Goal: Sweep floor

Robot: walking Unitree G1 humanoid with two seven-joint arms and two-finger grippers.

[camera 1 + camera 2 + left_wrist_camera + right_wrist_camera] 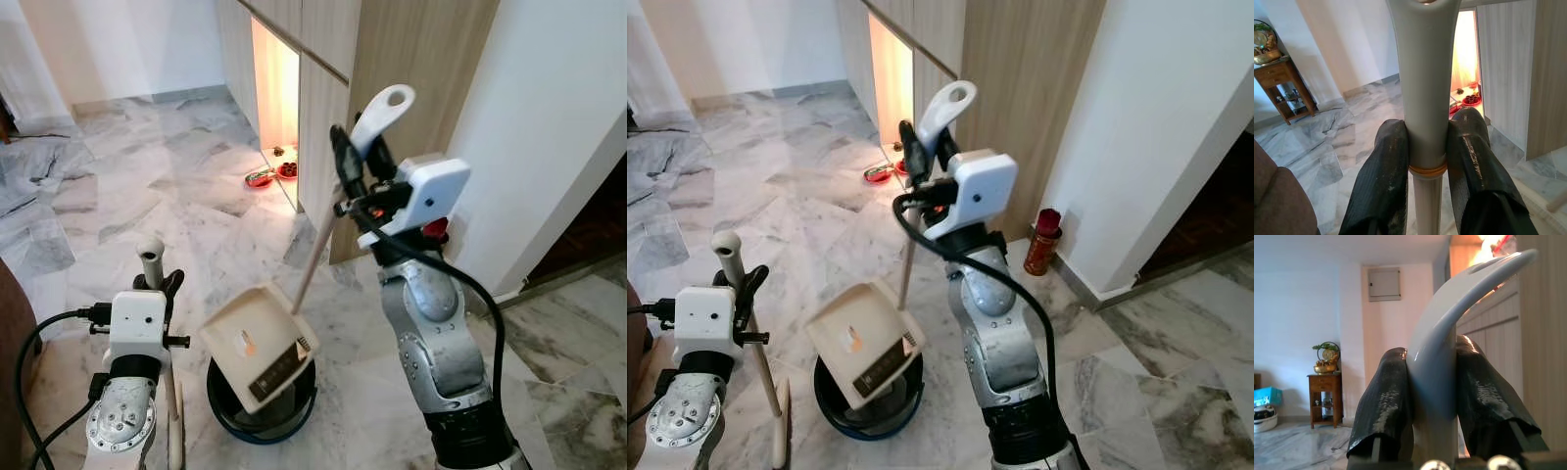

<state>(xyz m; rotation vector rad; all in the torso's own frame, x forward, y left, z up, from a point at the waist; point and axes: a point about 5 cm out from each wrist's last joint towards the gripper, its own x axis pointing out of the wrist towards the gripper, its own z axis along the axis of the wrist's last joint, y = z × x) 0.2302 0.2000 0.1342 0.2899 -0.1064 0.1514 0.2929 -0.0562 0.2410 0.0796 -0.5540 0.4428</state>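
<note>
The dustpan (257, 350) is held tilted over a dark bin (261, 416) — its handle clenched by the right tool (355, 157); the broom handle (1425, 98) is clenched by the left tool (157, 284).

**Around the marble room**

A wood-grain cabinet wall (411, 59) is standing at twelve o'clock, and a lit niche (276, 88) in it is glowing warm orange. Two small red bowls (271, 174) are sitting on the floor at the foot of that niche, just beside each other. A red canister (1042, 242) is standing upright at two o'clock, near the white wall (549, 127). A small wooden side stand (1325, 399) is carrying a gold ornament (1326, 360) against the far wall, and a grey panel (1384, 284) is hanging high on that wall. A dark doorway (598, 225) is opening at three o'clock.
</note>
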